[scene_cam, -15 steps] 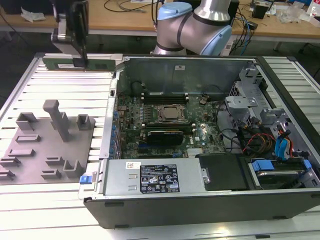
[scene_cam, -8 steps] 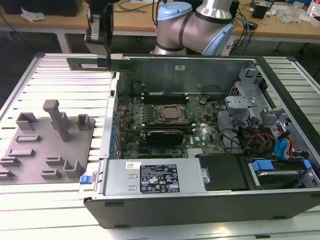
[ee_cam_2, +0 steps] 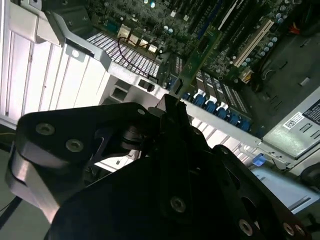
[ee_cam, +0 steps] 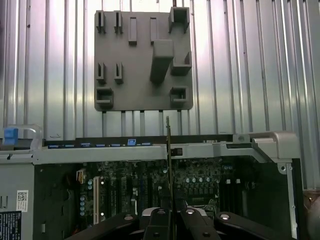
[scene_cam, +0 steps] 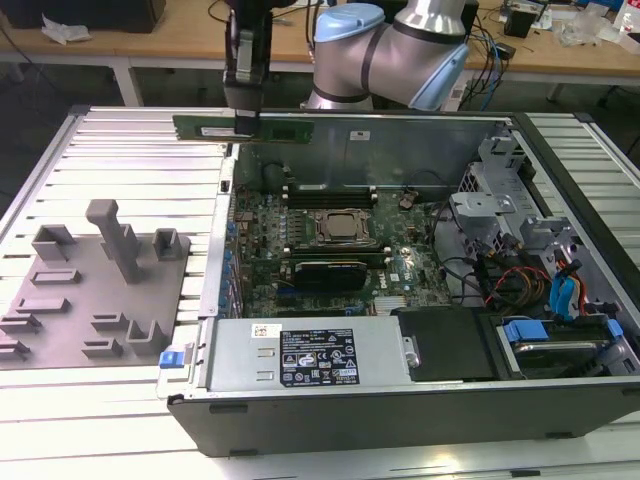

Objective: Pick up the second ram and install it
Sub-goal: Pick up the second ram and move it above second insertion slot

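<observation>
Exterior view, from its left to its right: a grey block fixture (scene_cam: 95,290) with upright posts lies on the slatted metal table (scene_cam: 120,140), just beside the open computer case (scene_cam: 400,410). Above the far corner of the case on that side, the gripper (scene_cam: 243,118) hangs from the arm (scene_cam: 400,40) and is clamped on the second ram (scene_cam: 285,128). The stick is held level and lengthwise in the air, gripped near its middle. One end reaches out over the table and the other lies over the case's far wall, so it is above the case and not yet in a slot. Further along, inside the case, lies the motherboard (scene_cam: 300,250) with the square silver processor (scene_cam: 345,228) near its middle. The grey power supply (scene_cam: 300,355) runs along the near wall. At the exterior view's right are the drive bays (scene_cam: 540,340) and a bundle of red and orange cables (scene_cam: 510,275). In the first wrist view the second ram (ee_cam: 168,145) appears edge-on as a thin line rising from between the closed fingers of the gripper (ee_cam: 170,215). It crosses the case's rim (ee_cam: 100,152), with the fixture (ee_cam: 142,60) on the table beyond. In the second wrist view the green stick (ee_cam_2: 200,57) juts from the dark gripper (ee_cam_2: 172,105) out over the motherboard (ee_cam_2: 165,15).
</observation>
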Controlling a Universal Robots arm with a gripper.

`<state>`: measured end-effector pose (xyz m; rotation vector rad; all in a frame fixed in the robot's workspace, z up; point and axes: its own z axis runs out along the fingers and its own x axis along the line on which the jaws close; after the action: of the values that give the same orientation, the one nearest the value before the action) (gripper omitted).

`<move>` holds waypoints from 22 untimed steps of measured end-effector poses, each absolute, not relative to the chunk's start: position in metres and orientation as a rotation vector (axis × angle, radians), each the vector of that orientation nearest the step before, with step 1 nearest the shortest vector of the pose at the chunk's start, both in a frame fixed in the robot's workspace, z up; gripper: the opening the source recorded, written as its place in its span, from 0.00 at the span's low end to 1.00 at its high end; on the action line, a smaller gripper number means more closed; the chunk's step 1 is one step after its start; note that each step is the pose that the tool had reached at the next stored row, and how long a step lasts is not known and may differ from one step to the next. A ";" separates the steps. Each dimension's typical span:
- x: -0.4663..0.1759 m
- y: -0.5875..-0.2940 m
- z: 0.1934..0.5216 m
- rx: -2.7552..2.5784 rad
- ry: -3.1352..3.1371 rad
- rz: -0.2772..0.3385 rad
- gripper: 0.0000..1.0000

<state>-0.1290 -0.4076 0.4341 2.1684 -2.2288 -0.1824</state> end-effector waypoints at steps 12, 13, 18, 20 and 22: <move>-0.087 -0.408 0.434 2.163 -2.224 -0.191 0.14; -0.085 -0.408 0.434 2.163 -2.224 -0.192 0.14; -0.068 -0.408 0.434 2.160 -2.221 -0.197 0.14; -0.057 -0.408 0.434 2.159 -2.220 -0.200 0.14; -0.048 -0.408 0.434 2.158 -2.219 -0.202 0.14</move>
<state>-0.0484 -0.4077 0.4341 2.1575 -2.2187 -0.2020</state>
